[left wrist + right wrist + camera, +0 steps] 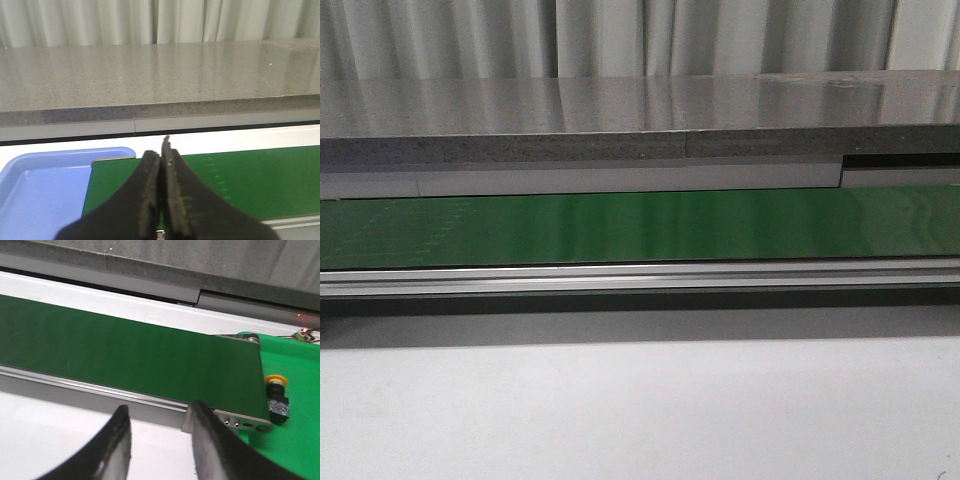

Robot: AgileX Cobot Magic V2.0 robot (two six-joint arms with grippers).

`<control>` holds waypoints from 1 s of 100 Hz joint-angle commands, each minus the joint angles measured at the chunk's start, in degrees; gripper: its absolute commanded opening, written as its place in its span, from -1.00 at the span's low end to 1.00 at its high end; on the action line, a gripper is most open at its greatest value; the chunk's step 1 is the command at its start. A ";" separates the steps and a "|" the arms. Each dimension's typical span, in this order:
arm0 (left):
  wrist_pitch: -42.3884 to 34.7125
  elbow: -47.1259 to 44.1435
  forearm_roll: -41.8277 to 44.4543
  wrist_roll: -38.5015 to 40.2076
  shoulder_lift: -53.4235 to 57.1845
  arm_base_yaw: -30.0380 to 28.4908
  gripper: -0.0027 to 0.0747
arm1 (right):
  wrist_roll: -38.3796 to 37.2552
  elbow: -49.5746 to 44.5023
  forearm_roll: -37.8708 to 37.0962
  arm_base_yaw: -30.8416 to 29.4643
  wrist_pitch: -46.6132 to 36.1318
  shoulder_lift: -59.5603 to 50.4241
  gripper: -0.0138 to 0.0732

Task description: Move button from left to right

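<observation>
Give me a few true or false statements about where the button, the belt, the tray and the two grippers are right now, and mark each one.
1. The left gripper is shut with nothing between its fingers. True.
2. The button sits in the middle of the green belt. False: it stands just past the belt's end, on a brighter green surface.
3. The right gripper is open and holds nothing. True.
4. The blue tray holds the button. False: the part of the tray that shows is bare.
5. The button's cap is red. False: the cap is yellow, on a black body.
</observation>
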State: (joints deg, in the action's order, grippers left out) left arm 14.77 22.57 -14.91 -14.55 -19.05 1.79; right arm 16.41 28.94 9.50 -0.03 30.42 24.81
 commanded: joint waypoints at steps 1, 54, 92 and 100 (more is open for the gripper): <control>-4.39 1.52 -0.82 0.14 -0.44 0.44 -0.98 | -0.13 1.31 0.14 -0.33 -4.16 -0.07 -0.30; -4.39 1.52 -0.82 0.14 -0.44 0.44 -0.98 | -0.13 1.31 0.14 -0.33 -4.70 -0.07 -0.84; -4.39 1.52 -0.82 0.14 -0.44 0.44 -0.98 | -0.13 1.31 0.14 -0.33 -4.70 -0.07 -0.84; -4.39 1.52 -0.82 0.14 -0.44 0.44 -0.98 | -0.13 1.19 0.14 -0.33 -4.77 -0.07 -0.84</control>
State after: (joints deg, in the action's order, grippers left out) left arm 14.77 22.57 -14.91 -14.55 -19.05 1.79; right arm 16.32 28.91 9.50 -0.03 30.32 24.45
